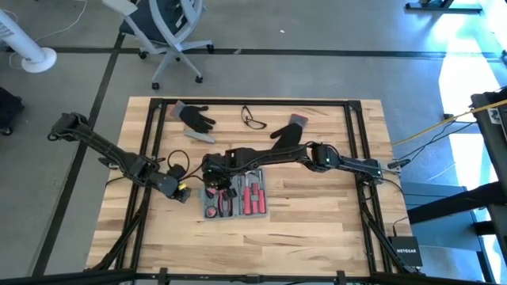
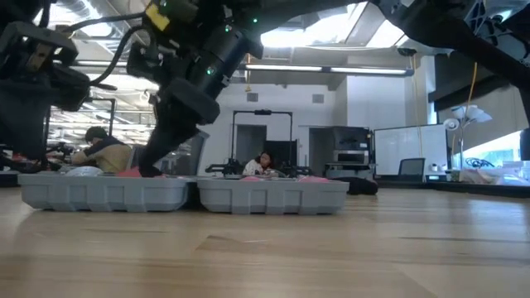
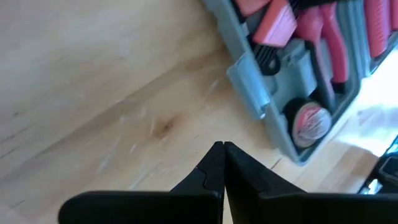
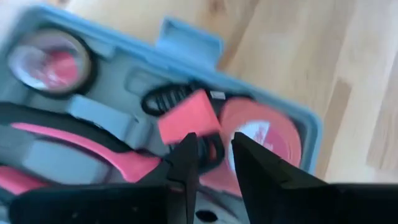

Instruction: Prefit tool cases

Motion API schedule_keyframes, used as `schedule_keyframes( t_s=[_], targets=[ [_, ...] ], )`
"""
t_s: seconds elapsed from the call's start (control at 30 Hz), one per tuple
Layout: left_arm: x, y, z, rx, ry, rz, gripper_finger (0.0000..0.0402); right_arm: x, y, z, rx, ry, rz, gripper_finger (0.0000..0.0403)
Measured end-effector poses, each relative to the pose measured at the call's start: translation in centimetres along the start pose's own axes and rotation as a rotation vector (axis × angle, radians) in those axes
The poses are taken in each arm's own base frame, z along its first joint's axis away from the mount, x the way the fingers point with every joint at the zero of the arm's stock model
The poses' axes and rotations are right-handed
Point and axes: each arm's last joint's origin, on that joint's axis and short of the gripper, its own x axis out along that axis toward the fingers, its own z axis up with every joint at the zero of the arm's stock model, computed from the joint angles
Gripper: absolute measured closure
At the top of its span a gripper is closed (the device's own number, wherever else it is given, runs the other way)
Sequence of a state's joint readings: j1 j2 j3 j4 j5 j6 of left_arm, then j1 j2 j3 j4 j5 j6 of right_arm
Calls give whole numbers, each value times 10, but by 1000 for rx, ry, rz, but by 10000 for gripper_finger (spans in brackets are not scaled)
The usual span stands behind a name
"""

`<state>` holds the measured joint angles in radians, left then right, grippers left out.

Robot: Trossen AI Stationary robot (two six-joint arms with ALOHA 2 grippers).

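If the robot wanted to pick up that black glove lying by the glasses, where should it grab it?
Probably the cuff of the black fabric glove, coming straight down from above: it lies flat on the wooden table, its cuff bunched, with bare table around that end.

Blue-grey tool case, pink tools
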<state>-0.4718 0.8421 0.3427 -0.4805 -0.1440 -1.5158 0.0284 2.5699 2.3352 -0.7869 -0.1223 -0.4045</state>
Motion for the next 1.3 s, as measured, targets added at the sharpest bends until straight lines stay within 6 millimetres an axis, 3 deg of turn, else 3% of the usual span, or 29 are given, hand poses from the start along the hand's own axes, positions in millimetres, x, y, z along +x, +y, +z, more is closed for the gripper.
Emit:
schedule_keyframes(
  t_s=[0.13, 0.3, 0.57, 0.8, 1.07, 1.3],
  targets=[
    [5, 4, -3, 7, 2, -19, 401, -3, -2, -2, 62, 41, -22, 322],
    [13, 10, -4, -17, -24, -39, 402, -11, -15, -6, 207, 26, 9, 394],
    [22, 12, -3, -15, -96, 27, 401, -7, -9, -10, 358, 71, 29, 402],
    [38, 3, -5, 10, -98, -10, 401, -3, 12, 0, 314, 84, -74, 403],
    [54, -1, -7, 7, -101, -10, 402, -1, 17, 2, 319, 76, -82, 403],
    [55, -6, -7, 11, -95, -63, 402, 9, 23, 9, 301, 9, -52, 403]
  ],
)
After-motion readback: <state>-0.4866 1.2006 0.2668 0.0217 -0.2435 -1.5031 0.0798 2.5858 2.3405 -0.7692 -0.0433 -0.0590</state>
